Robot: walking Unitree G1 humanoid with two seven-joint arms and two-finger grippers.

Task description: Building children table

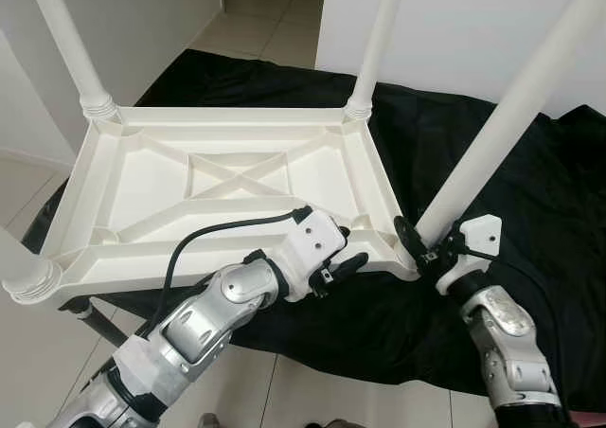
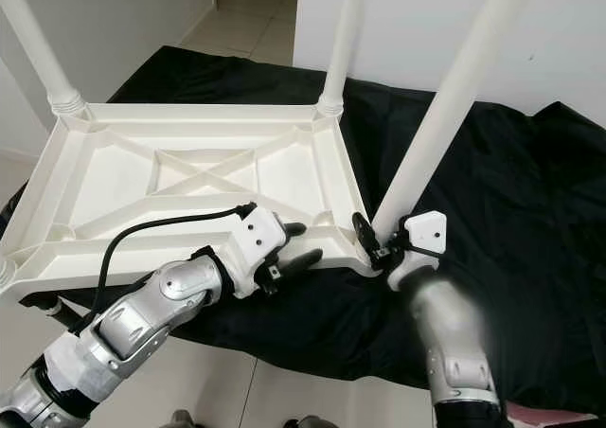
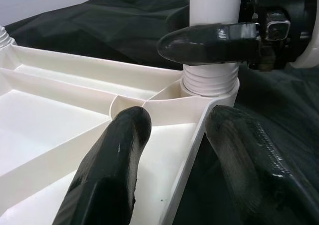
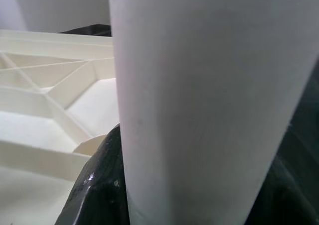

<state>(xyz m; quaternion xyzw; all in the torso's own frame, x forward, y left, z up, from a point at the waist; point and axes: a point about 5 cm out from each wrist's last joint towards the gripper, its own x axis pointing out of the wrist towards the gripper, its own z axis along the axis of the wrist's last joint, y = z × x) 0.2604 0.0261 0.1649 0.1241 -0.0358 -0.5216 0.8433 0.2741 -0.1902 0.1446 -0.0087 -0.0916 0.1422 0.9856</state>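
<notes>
White ribbed plastic tabletop (image 1: 237, 177) upside down on black cloth (image 1: 530, 191); four legs seated. Right pincer (image 1: 423, 248) clamps near-right white leg (image 1: 502, 115), probably final tightening. Left pincer (image 3: 169, 150) spread, straddling rim.

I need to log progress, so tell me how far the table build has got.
Done: the upside-down tabletop lies on a black cloth with three legs standing in its corners, such as the far one. In hand: the right claw grips the fourth leg at its threaded base in the near corner, while the left claw straddles the tabletop's edge beside it. Left: finishing that leg and turning the table upright.
</notes>
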